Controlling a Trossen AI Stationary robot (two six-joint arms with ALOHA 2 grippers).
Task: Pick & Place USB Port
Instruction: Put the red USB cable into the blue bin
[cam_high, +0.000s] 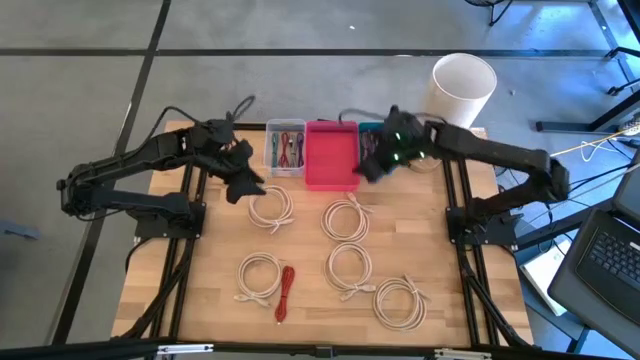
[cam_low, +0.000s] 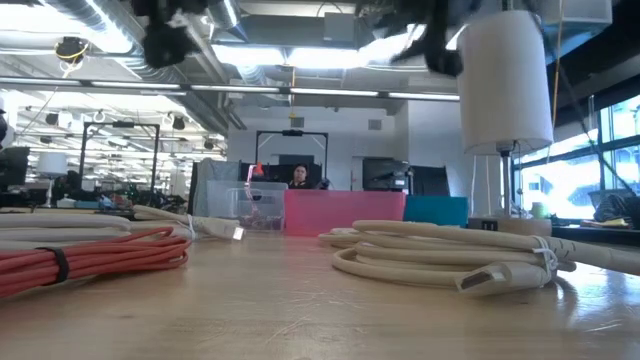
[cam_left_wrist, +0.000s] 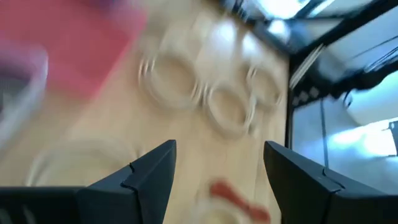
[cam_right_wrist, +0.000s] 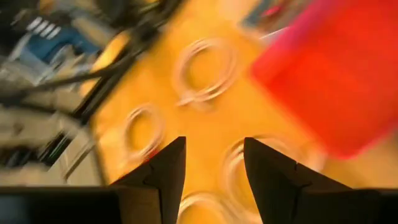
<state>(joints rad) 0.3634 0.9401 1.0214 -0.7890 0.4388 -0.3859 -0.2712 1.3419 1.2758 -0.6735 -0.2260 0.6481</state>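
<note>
Writing: none readable anywhere.
Right gripper (cam_high: 366, 168): fingers apart, empty, above pink bin (cam_high: 330, 154)'s right edge.
Left gripper (cam_high: 243, 183): spread wide, empty, left of pink bin.
White cables (cam_high: 347, 219): coiled before pink bin.
Wrist views: blurred.

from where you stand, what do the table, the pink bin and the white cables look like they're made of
Table: looks like wood, butcher-block style, with pale strips and visible grain under a light sheen.
Pink bin: probably plastic, going by its uniform opaque colour and smooth thin walls.
White cables: likely rubbery or vinyl-jacketed, since they hold smooth coils with a matte surface, ending in molded plugs.
</note>
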